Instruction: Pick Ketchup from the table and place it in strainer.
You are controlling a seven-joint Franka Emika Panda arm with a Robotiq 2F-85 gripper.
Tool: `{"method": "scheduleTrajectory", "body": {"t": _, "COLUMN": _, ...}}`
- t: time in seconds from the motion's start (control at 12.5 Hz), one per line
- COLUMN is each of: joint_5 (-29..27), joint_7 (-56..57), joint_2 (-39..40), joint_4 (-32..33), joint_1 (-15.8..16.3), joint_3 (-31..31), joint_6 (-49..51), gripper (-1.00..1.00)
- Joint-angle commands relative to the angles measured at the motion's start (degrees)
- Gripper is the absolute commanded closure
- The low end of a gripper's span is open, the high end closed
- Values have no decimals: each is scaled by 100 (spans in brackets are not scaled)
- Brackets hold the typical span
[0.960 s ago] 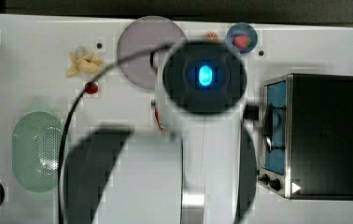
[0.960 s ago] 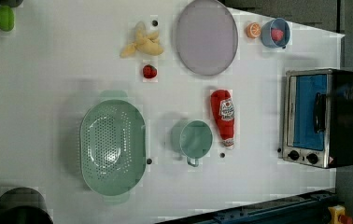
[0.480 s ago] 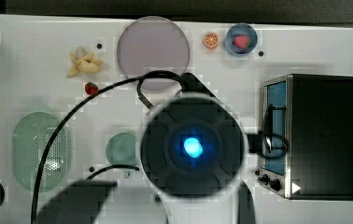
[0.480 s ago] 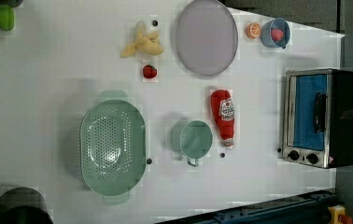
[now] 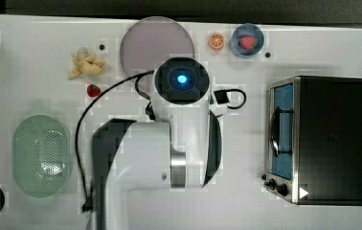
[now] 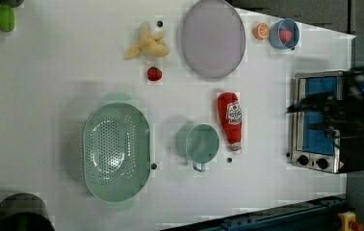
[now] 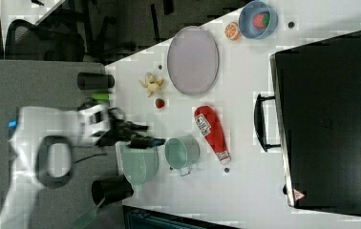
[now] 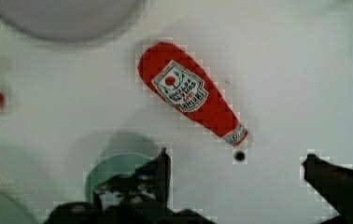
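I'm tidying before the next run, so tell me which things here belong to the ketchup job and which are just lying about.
Part of the job:
- ketchup bottle, lying on the table
- strainer, empty
- pincer, open, above the table near the bottle

Just lying about:
- green cup
- toaster oven
- grey plate
- strawberry
- banana
- orange slice
- blue bowl

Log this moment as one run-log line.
stage: approach | jaws: open, empty | Ketchup: lying on table beside cup | strainer: empty

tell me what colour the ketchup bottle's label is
White with red print, on the red Ketchup bottle; the wrist view shows it best.
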State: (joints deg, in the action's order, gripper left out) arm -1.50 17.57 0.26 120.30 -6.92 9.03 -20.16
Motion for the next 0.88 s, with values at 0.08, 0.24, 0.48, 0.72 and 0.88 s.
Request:
{"method": "scheduleTrajectory", "body": {"t": 0.08, "joint_5": -15, "joint_7": 2062, "joint_2": 135, "joint_4": 262, "joint_1": -27, "joint_3": 93, "joint_6": -681, "gripper": -100}}
{"method": "scheduleTrajectory", "body": {"t": 0.24, "joint_5": -14, "joint_7": 2962, "joint_2": 332, "joint_4": 578, "joint_1": -25, "joint_3": 97, "joint_6": -1408, "gripper": -100}}
{"method": "scheduleTrajectory", "body": {"t": 0.48, "joint_5": -15, "joint_7": 3750, "joint_2": 681, "joint_4": 995, "joint_1": -11, "joint_3": 111, "joint_6": -2246, "gripper": -100}}
{"method": "scheduleTrajectory", "body": {"t": 0.72, "joint_5": -14, "joint_7": 3748, "joint_2": 1118, "joint_4": 1255, "joint_1": 2, "joint_3": 112, "joint_6": -2977, "gripper": -100}}
{"method": "scheduleTrajectory", "body": {"t": 0.88, "joint_5": -14, "joint_7": 3737, "joint_2": 1442, "joint_4": 1389, "joint_1": 3, "joint_3": 108, "joint_6": -3442, "gripper": -100}}
